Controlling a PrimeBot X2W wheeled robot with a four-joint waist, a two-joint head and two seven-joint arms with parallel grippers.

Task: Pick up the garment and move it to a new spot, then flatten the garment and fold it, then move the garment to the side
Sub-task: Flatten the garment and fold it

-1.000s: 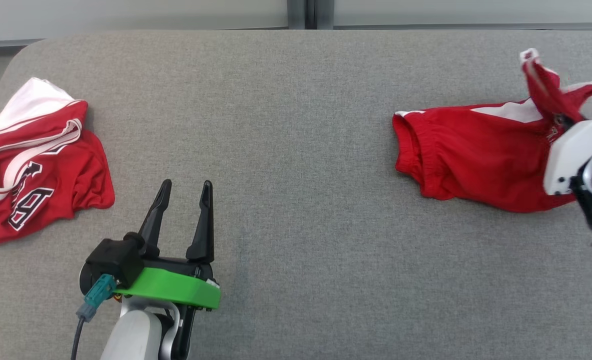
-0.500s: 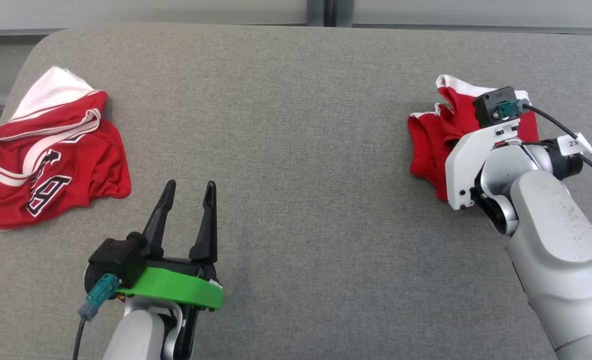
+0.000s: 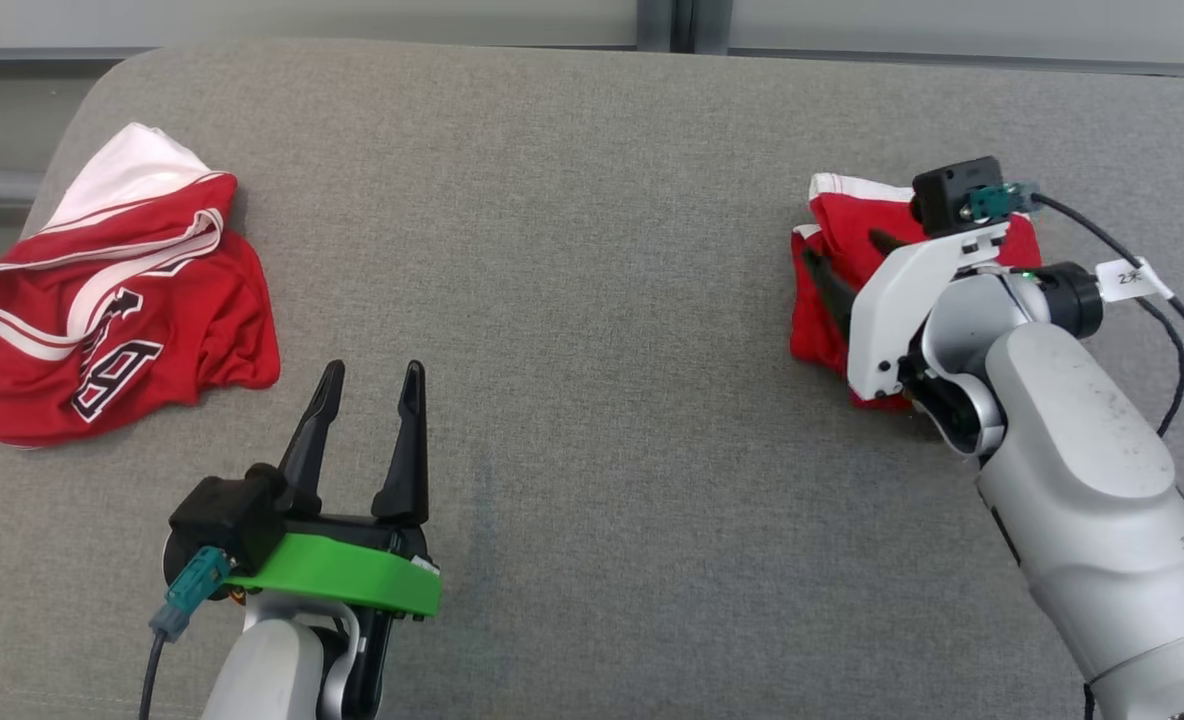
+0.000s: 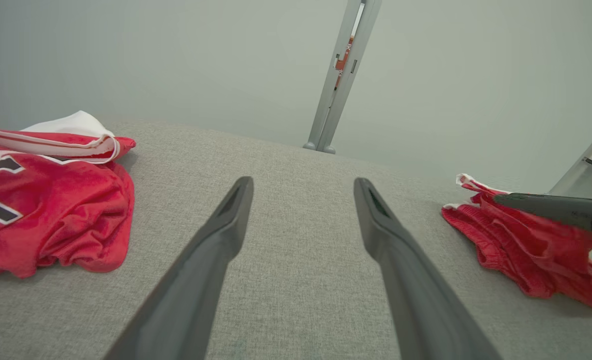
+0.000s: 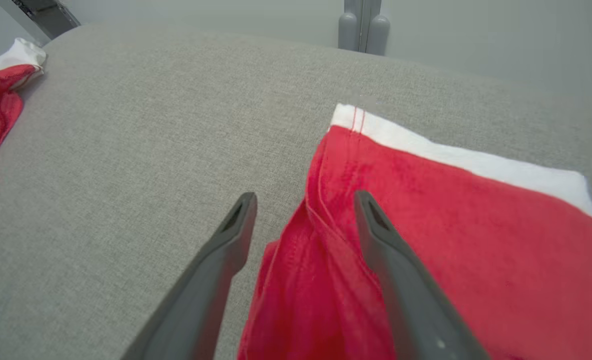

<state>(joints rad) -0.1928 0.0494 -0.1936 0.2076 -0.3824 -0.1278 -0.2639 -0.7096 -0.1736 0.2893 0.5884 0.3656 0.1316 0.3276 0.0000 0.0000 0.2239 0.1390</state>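
The garment, a pair of red shorts (image 3: 837, 222) with white trim, lies bunched and folded over on the right of the grey padded table (image 3: 572, 250). My right gripper (image 3: 842, 250) hovers over its left edge, open. In the right wrist view the shorts (image 5: 451, 225) lie under and between the spread fingers of this gripper (image 5: 304, 197), unheld. My left gripper (image 3: 372, 370) stands open over bare table at the lower left, with nothing between its fingers (image 4: 303, 181). The left wrist view shows the shorts (image 4: 526, 250) at the right, with a right finger (image 4: 546, 206) above them.
A second red jersey (image 3: 122, 300) with white bands and black lettering lies crumpled at the table's left edge, also seen in the left wrist view (image 4: 51, 200). A grey post (image 3: 664, 20) stands behind the table's far edge. Black cables (image 3: 1167, 330) trail from my right wrist.
My right gripper carried the raised end of the shorts leftward over the rest, lowered it and opened, letting go. The head camera panned slightly left. The left arm stayed put.
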